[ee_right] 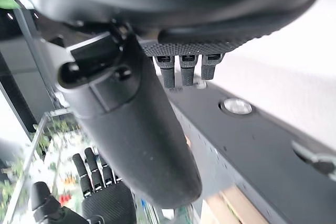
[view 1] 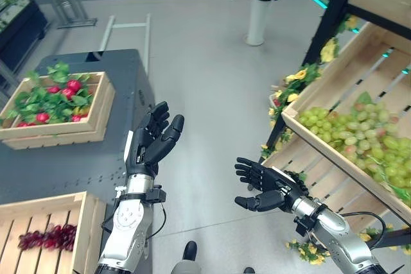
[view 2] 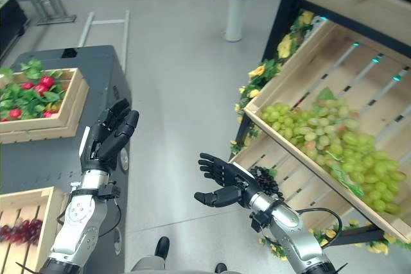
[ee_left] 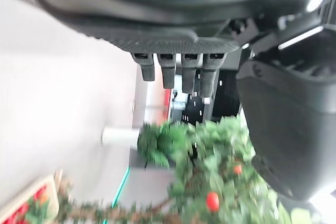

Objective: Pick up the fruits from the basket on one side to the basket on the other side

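Here, a pile of pale green grapes [view 1: 357,138] lies in the slanted light wooden slatted crate [view 1: 379,62] on the black-framed shelf at the robot's right, trimmed along its edge with yellow artificial flowers [view 1: 297,79]; a small bunch of dark red grapes [view 1: 48,237] rests in the light wooden slatted crate [view 1: 80,235] at the near left corner of the dark grey bench [view 1: 96,158]; farther back on that bench, a second shallow wooden crate [view 1: 96,110] holds red round fruits among green leaves [view 1: 54,97]; the left hand [view 1: 151,138] is raised over the grey floor just beside the bench edge, fingers straight and spread wide, holding nothing; the right hand [view 1: 263,185] hangs level near the lower shelf crate, palm turned inward, fingers spread wide and thumb apart, also holding nothing, with a dark cluster just behind its wrist that I cannot tell the nature of; the two hands are well apart; beyond them a white cylindrical pot with a green leafy plant [view 1: 259,14] stands on the floor.
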Available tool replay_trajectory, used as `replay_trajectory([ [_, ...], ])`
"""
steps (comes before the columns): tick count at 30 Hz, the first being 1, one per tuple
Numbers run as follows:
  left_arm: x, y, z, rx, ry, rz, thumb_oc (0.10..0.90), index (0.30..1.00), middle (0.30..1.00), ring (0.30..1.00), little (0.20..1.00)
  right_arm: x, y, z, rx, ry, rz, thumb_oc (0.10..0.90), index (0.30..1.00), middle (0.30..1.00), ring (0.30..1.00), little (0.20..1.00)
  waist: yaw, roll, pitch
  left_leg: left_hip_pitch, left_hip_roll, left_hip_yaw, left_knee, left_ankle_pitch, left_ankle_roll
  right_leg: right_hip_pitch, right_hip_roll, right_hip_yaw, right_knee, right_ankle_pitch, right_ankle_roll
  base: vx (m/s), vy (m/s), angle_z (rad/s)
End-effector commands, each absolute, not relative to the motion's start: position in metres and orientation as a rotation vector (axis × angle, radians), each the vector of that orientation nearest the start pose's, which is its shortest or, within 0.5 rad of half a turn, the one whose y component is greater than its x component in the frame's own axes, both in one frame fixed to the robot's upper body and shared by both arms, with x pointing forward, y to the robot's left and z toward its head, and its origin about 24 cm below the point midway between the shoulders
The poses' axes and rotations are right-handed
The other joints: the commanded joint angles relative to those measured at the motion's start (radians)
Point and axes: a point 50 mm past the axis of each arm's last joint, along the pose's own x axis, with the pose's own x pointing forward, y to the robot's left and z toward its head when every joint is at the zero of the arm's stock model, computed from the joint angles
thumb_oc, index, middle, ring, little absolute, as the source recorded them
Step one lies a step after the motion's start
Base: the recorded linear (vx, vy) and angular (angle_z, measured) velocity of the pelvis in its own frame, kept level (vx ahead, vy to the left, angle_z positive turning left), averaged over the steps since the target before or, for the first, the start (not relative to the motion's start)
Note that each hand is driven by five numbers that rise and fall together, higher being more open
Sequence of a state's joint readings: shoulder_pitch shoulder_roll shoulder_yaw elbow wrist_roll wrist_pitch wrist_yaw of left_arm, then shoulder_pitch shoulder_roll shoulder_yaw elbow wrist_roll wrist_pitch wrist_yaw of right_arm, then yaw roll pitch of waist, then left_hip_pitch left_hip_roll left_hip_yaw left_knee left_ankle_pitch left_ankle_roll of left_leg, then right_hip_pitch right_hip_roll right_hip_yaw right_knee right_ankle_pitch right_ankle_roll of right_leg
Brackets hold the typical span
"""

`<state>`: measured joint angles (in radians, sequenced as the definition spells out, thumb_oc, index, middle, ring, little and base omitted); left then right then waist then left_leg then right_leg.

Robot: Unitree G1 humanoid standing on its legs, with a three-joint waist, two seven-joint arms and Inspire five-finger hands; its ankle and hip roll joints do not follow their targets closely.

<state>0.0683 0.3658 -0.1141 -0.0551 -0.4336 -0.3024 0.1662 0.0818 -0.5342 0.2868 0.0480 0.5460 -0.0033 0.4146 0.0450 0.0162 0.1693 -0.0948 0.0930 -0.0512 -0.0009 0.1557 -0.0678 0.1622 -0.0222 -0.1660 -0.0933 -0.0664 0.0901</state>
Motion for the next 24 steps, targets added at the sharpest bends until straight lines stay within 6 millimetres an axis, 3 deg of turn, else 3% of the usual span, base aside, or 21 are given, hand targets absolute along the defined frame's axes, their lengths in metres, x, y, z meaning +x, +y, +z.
replay_trajectory([
  [1, 0.246, 0.211, 0.133, -0.053, -0.586, 0.045, 0.800, 0.900, 0.900, 0.900, 0.900, 0.239, -0.156, 0.063, 0.062, -0.070, 0.680, 0.800, 0.900, 0.900, 0.900, 0.900, 0.029, -0.092, -0.041, -0.016, -0.099, 0.096, 0.143, -0.173, -0.009, -0.035, -0.016, -0.015, 0.008, 0.043, -0.033, -0.11, -0.062, 0.84],
  [4, 0.242, 0.212, 0.137, -0.043, -0.599, 0.049, 0.800, 0.900, 0.900, 0.900, 0.900, 0.238, -0.156, 0.062, 0.055, -0.061, 0.677, 0.800, 0.900, 0.900, 0.900, 0.900, 0.027, -0.100, -0.042, -0.020, -0.112, 0.134, 0.272, -0.218, 0.012, -0.045, -0.031, -0.040, 0.016, 0.049, -0.040, -0.04, -0.026, 0.77],
  [6, 0.241, 0.215, 0.141, -0.041, -0.606, 0.050, 0.800, 0.900, 0.900, 0.900, 0.900, 0.237, -0.159, 0.062, 0.056, -0.056, 0.668, 0.800, 0.900, 0.900, 0.900, 0.900, 0.023, -0.100, -0.051, -0.001, -0.096, 0.155, 0.286, -0.220, 0.011, -0.048, -0.033, -0.060, 0.014, 0.050, -0.040, 0.01, 0.021, 0.69],
  [9, 0.242, 0.216, 0.141, -0.038, -0.605, 0.044, 0.800, 0.900, 0.900, 0.900, 0.900, 0.238, -0.162, 0.060, 0.065, -0.043, 0.632, 0.800, 0.900, 0.900, 0.900, 0.900, 0.015, -0.089, -0.079, 0.043, -0.058, 0.189, 0.204, -0.198, -0.008, -0.050, -0.035, -0.095, 0.006, 0.041, -0.038, 0.04, 0.086, 0.89],
  [11, 0.244, 0.214, 0.139, -0.043, -0.597, 0.022, 0.800, 0.900, 0.900, 0.900, 0.900, 0.238, -0.164, 0.056, 0.084, -0.030, 0.566, 0.800, 0.900, 0.900, 0.900, 0.900, -0.006, -0.071, -0.109, 0.101, 0.003, 0.282, 0.047, -0.160, -0.032, -0.047, -0.045, -0.155, 0.006, 0.032, -0.033, 0.05, 0.193, 1.31],
  [12, 0.244, 0.214, 0.138, -0.044, -0.595, 0.020, 0.800, 0.900, 0.900, 0.900, 0.900, 0.238, -0.164, 0.056, 0.084, -0.029, 0.562, 0.800, 0.900, 0.900, 0.900, 0.900, -0.009, -0.069, -0.111, 0.109, 0.008, 0.293, 0.030, -0.153, -0.034, -0.046, -0.047, -0.163, 0.006, 0.031, -0.033, 0.09, 0.238, 1.10],
  [13, 0.244, 0.213, 0.136, -0.052, -0.591, -0.002, 0.800, 0.900, 0.900, 0.900, 0.900, 0.236, -0.166, 0.052, 0.079, -0.021, 0.530, 0.800, 0.900, 0.900, 0.900, 0.900, -0.028, -0.053, -0.119, 0.147, 0.046, 0.373, -0.043, -0.132, -0.057, -0.027, -0.057, -0.203, 0.006, 0.017, -0.022, 0.07, 0.247, 1.24],
  [15, 0.244, 0.210, 0.135, -0.054, -0.592, -0.018, 0.800, 0.900, 0.900, 0.900, 0.900, 0.234, -0.167, 0.051, 0.081, -0.017, 0.510, 0.800, 0.900, 0.900, 0.900, 0.900, -0.041, -0.043, -0.121, 0.164, 0.062, 0.440, -0.077, -0.112, -0.064, -0.021, -0.072, -0.253, 0.006, 0.020, -0.016, 0.03, 0.238, 1.32],
  [19, 0.240, 0.210, 0.134, -0.052, -0.590, -0.022, 0.800, 0.900, 0.900, 0.900, 0.900, 0.232, -0.164, 0.045, 0.101, -0.003, 0.503, 0.800, 0.900, 0.900, 0.900, 0.900, -0.020, -0.026, -0.119, 0.175, 0.042, 0.417, -0.086, -0.125, -0.053, -0.025, -0.110, -0.294, 0.025, 0.029, 0.008, 0.05, 0.257, 0.73],
  [24, 0.235, 0.214, 0.135, -0.044, -0.587, -0.031, 0.800, 0.900, 0.900, 0.900, 0.900, 0.227, -0.165, 0.044, 0.129, 0.003, 0.475, 0.800, 0.900, 0.900, 0.900, 0.900, -0.004, -0.029, -0.120, 0.181, -0.002, 0.388, -0.086, -0.155, -0.028, -0.034, -0.142, -0.310, 0.048, 0.035, 0.036, 0.08, 0.237, 0.11],
])
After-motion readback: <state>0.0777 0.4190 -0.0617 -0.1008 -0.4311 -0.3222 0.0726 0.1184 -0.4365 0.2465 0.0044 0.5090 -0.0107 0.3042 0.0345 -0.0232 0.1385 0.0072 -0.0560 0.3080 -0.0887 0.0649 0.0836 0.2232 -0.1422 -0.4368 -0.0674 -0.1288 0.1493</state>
